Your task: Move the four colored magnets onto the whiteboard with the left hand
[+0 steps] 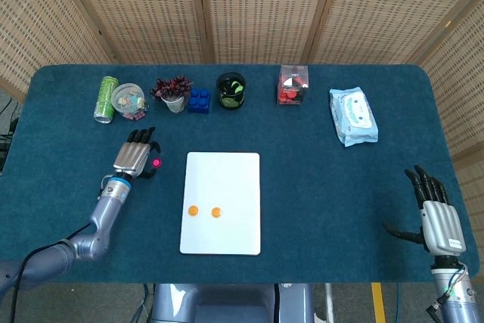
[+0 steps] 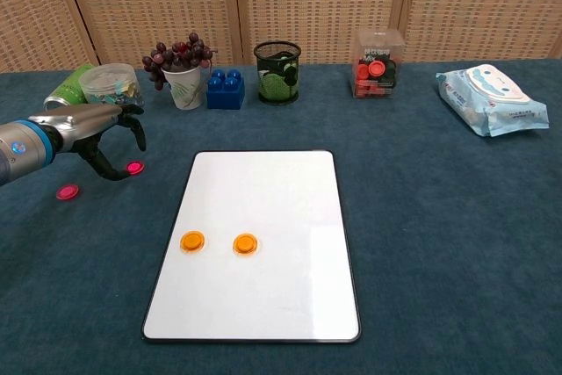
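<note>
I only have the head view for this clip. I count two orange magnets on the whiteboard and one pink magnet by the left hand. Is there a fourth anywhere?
Observer: Yes. The chest view shows a second pink magnet on the blue tablecloth, left of the left hand.
Operator: Is the hand holding the nearer pink magnet?
Observer: It isn't lifted. In the chest view the nearer pink magnet lies flat on the tablecloth with the hand curled beside it. I cannot tell whether they touch.

2 orange magnets [image 2: 219,241], 2 pink magnets [image 2: 134,166], white whiteboard [image 2: 263,208].
</note>
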